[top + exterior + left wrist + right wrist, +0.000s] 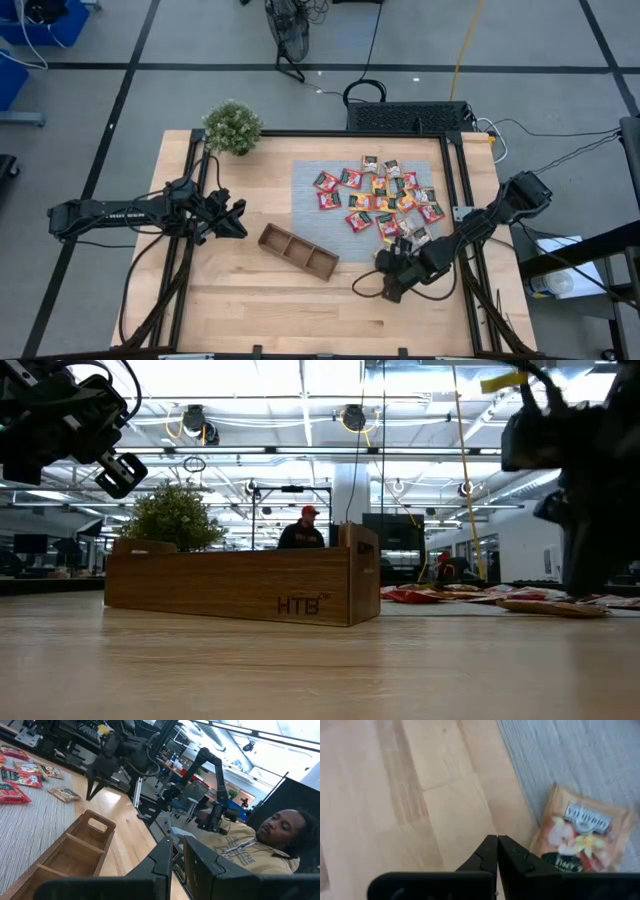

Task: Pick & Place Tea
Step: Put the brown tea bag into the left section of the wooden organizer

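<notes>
right end effector (497,851): fingers pressed together, nothing between them; hangs over bare wood just beside the mat (310,180) edge, an orange sachet (580,835) close by but not gripped, so prob. a missed pinch or not yet a pick
left end effector (237,218): raised beside the tray (298,251), waiting; jaws nearly together w/ a thin slit, holding nothing in wrist view
tea (385,195): sachets scattered loose on the mat, well apart from tray; none seen in any compartment, so task looks barely begun
tray: lies diagonal between the arms, prob. so either can reach it
plant (232,126): at far left corner of surface (250,300), out of the way
hidden: low view shows tray side-on only, insides unseen; right arm blocks some sachets from above; labels too small to read; person beyond surface, partly cut off
</notes>
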Robot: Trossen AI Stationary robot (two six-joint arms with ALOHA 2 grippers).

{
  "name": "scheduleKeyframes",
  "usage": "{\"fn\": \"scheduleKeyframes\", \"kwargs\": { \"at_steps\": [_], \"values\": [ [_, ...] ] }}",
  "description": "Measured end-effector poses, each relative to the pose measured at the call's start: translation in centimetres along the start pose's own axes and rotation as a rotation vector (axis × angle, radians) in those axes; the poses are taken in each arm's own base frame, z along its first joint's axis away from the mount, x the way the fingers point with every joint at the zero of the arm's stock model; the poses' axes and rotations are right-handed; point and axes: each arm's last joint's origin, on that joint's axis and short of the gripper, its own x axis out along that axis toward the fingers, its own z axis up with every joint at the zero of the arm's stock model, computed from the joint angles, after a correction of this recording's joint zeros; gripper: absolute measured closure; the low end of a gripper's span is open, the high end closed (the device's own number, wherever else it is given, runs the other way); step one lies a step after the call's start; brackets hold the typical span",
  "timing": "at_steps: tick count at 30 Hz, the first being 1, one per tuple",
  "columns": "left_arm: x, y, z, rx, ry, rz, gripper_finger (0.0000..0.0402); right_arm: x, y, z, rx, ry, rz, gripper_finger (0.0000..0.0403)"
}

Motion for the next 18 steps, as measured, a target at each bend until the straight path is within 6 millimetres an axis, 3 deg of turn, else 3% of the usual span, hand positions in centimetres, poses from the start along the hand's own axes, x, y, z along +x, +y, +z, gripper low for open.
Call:
{"fn": "scheduleKeyframes", "kwargs": {
  "at_steps": [8, 18],
  "values": [
    [0.0, 0.0, 0.0, 0.000, 0.000, 0.000, 0.0353, 1.7, -3.1, -2.2, 0.176, 0.111, -0.097, 0.0403],
    [0.0, 0.0, 0.0, 0.000, 0.000, 0.000, 0.0353, 0.9, -3.3, -2.5, 0.211, 0.117, -0.101, 0.0403]
  ]
}}
